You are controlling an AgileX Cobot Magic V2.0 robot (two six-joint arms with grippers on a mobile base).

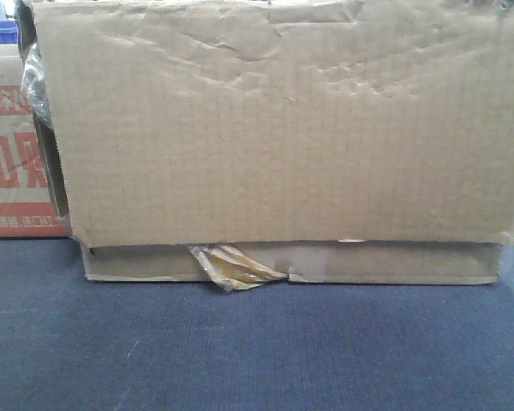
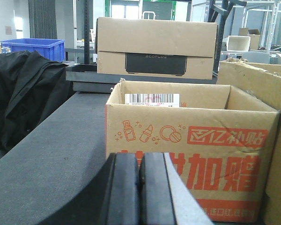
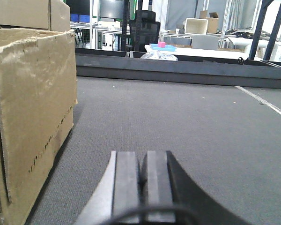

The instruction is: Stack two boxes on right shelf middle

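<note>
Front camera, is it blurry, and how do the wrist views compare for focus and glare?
Exterior front view: soft and grainy, the tall box filling it under flat light. Left wrist view: red-printed box sharp, left hand blurred up close, windows behind overexposed. Right wrist view: right hand soft, mild glare top right.

The printed box (image 2: 192, 140) carries a red banner (image 2: 227, 137) with the white characters 亿补贴. Below it stand large red characters, of which 加赠 can be read; the one before them is covered. A white barcode label (image 2: 152, 99) sits on its inner back wall, its digits too small to read. The far box (image 2: 157, 33) has a dark panel (image 2: 155, 63) with faint letters, apparently ECOFLOW. In the front view the printed box shows cut-off red characters.
</note>
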